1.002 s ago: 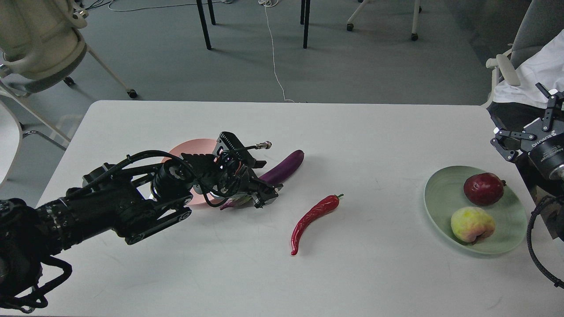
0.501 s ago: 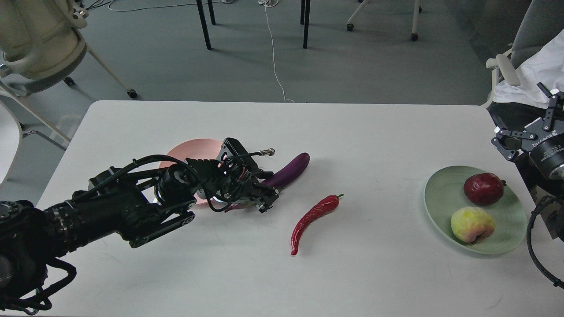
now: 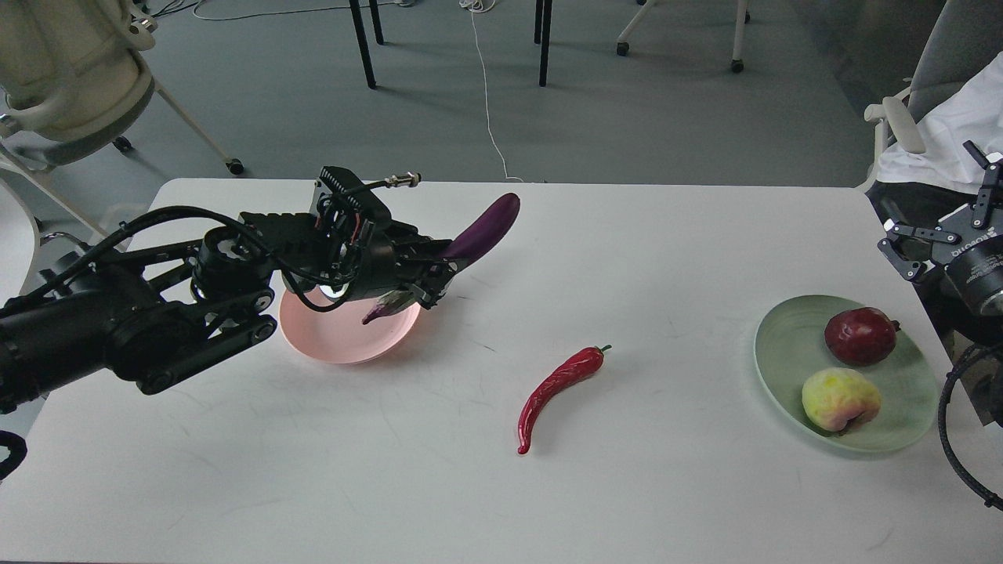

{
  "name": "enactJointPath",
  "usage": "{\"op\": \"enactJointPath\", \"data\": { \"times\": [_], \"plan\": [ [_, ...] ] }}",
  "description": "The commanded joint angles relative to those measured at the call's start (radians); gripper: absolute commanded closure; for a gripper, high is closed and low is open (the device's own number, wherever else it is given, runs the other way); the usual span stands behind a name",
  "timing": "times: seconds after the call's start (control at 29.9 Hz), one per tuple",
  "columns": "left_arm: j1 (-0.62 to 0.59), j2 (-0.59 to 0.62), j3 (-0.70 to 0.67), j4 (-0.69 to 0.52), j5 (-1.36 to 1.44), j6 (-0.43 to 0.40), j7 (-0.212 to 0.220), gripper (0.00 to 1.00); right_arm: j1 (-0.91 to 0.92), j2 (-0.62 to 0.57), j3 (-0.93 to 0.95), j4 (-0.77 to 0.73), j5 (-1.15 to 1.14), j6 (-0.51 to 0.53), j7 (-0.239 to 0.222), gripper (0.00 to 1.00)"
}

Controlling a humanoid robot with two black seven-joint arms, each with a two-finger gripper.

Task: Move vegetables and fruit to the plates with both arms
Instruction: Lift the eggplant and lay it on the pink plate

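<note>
My left gripper [image 3: 423, 283] is clamped on the eggplant [image 3: 482, 229] near its stem end, holding it clear of the table [image 3: 627, 486]; the fruit hangs tilted, its rounded purple tip pointing up and to the right, its pale calyx end dipping toward the near right part of the pink plate [image 3: 337, 345]; I judge this to be the carrying step for the first vegetable, with the plate just below and slightly left of my grip; the next move calls for bringing the eggplant a little further left over the plate's middle, lowering it flatter so it lies across the dish rather than on the rim, then letting go; being long and glossy, it may overhang the edge or roll, so I would set it down gently. Near the middle of the table the red chili pepper [image 3: 558, 384] lies untouched, curved, green stem toward the upper right, well apart from both plates; it is yet to be moved. Further right, the green plate [image 3: 776, 368] already holds the pomegranate [image 3: 859, 335] and, nearer me, the yellow-green fruit [image 3: 839, 399]; at the far right edge my right gripper [image 3: 952, 192] hangs spread apart and empty, above and beyond that plate.
</note>
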Motion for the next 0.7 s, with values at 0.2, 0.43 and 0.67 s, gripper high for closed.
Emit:
{"op": "enactJointPath", "data": {
  "times": [0.2,0.43,0.67],
  "plan": [
    [0.067,0.127,0.071,0.027,-0.002,0.014,-0.015,0.71,0.002,0.004,-0.002,-0.004,-0.003,0.0,0.0,0.01],
    [0.078,0.109,0.068,0.038,-0.008,0.032,-0.01,0.27,0.006,0.004,-0.003,-0.004,-0.006,0.0,0.0,0.01],
    [0.073,0.124,0.053,0.024,-0.023,0.029,-0.028,0.17,0.005,0.001,-0.003,-0.006,-0.006,0.0,0.0,0.01]
  ]
}}
